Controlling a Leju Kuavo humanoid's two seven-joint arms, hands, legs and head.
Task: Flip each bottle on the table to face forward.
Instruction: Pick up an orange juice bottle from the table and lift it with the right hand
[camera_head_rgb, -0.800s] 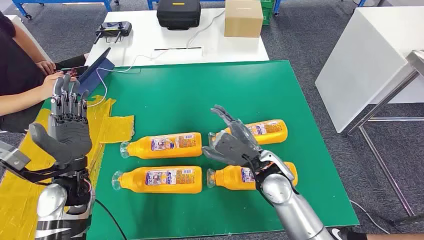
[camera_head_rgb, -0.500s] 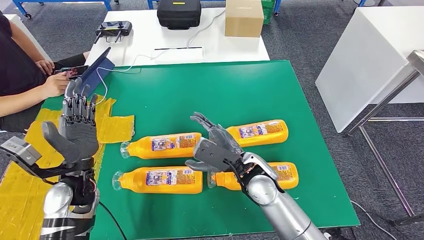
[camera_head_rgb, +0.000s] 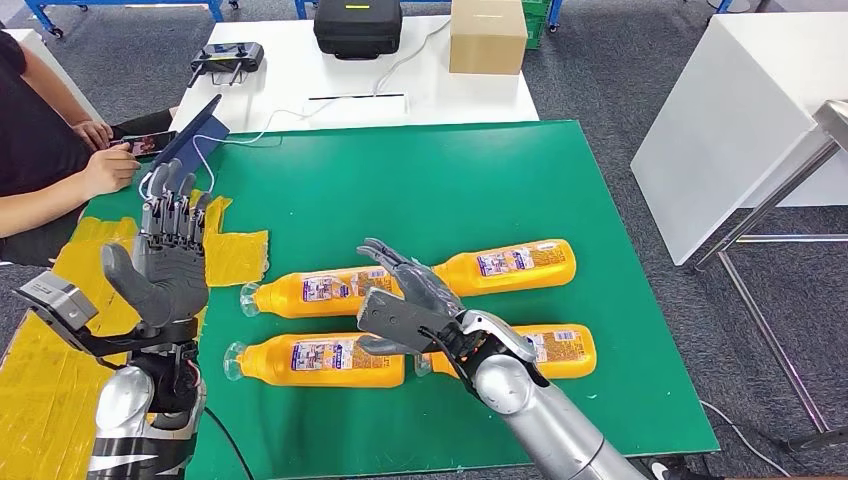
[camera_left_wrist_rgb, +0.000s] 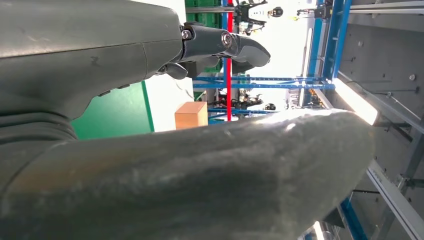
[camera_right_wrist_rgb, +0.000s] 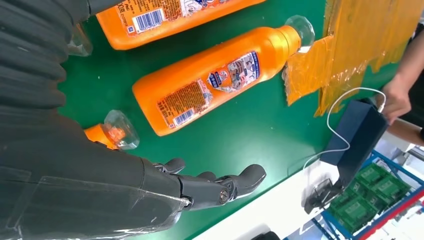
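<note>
Four orange bottles with clear caps lie on their sides on the green table (camera_head_rgb: 480, 170), caps pointing left. They are a back-left bottle (camera_head_rgb: 325, 291), a front-left bottle (camera_head_rgb: 320, 358), a back-right bottle (camera_head_rgb: 515, 263) and a front-right bottle (camera_head_rgb: 555, 348). My right hand (camera_head_rgb: 415, 305) hovers open between the four, fingers spread, holding nothing. In the right wrist view its fingers (camera_right_wrist_rgb: 220, 187) reach past a labelled bottle (camera_right_wrist_rgb: 220, 80) and the cap of another (camera_right_wrist_rgb: 117, 131). My left hand (camera_head_rgb: 165, 265) is raised upright and open at the table's left edge, with its fingers (camera_left_wrist_rgb: 220, 45) apart.
Yellow tape (camera_head_rgb: 230, 255) covers the table's left side. A person (camera_head_rgb: 50, 150) sits at the left with a phone, beside a dark blue tablet case (camera_head_rgb: 190, 135) with a white cable. Behind stands a white table with a black case (camera_head_rgb: 357, 27), a cardboard box (camera_head_rgb: 487, 35) and a controller (camera_head_rgb: 228, 57).
My right hand has moved left, from over the back-right bottle to the middle between the bottles. My left hand has shifted a little to the right. The bottles have not moved.
</note>
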